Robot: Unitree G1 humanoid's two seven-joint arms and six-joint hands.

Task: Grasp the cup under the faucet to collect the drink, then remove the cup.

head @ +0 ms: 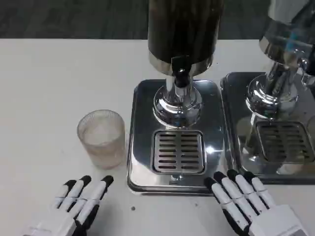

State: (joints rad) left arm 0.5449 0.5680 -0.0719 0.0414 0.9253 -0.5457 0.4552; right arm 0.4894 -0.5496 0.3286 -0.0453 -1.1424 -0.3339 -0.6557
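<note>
The clear frosted plastic cup (101, 137) stood upright on the white surface (44, 88), just left of the shiny steel drip tray (142, 123) of the dark-bodied drink dispenser (183, 34). It was not under the faucet (180, 73); the slotted drain grate (178, 151) below the spout was bare. Cup looked empty, though the frosting made that hard to confirm.

Key relation: the cup lay straight ahead of the left hand (74, 204), slightly to its right, near but apart from the black-tipped fingers (103, 184). Its long axis was vertical, so a side wrap looked like the fit. The left hand's fingers were spread and extended toward the cup, holding nothing.

The right hand (251, 206) rested at the tray's front right corner, fingers (224, 189) splayed flat, holding nothing, with fingertips at or over the tray's front edge. It sat well apart from the cup, with the tray between.

Judgement: left hand was clearly nearer and better lined up; a short forward reach would bring it to the cup, then a rightward carry onto the grate under the faucet. A second steel dispenser (280, 88) stood at far right.
</note>
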